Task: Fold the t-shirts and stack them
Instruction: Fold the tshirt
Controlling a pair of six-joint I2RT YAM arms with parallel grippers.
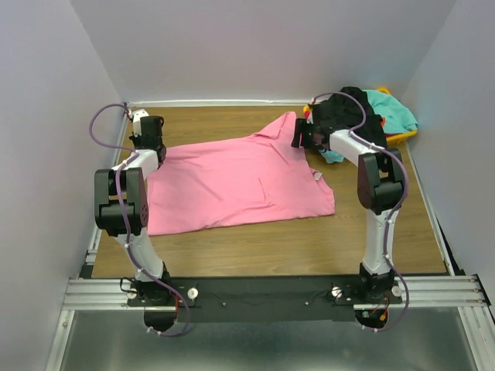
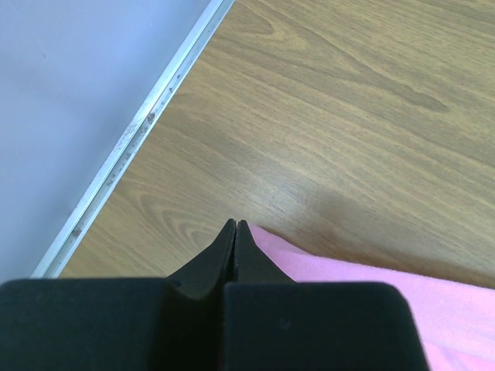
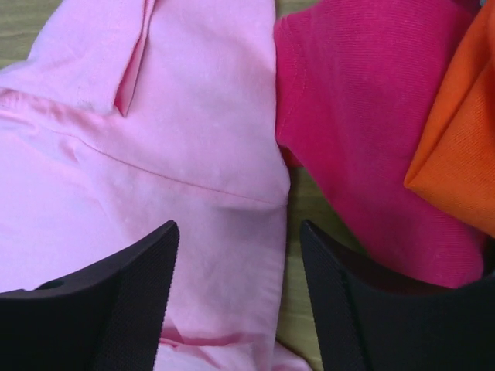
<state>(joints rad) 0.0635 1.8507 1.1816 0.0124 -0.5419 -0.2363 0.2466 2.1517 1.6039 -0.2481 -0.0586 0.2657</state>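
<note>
Right wrist: right fingers spread over the pink t-shirt; left wrist: left fingers clenched beside it.

Materials and finish, desk scene.
Pink t-shirt: soft matt knit cloth, stitched seams. Magenta t-shirt and orange t-shirt: matt, fine ribbed knit. Desk: smooth wood grain, slight sheen. Right gripper fingers: black, matt, finely textured. Front rail: bare ridged metal.

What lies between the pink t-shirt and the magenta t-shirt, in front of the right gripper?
Only a narrow strip of bare wooden table separates the pink t-shirt from the magenta t-shirt; the right wrist view shows it.
</note>
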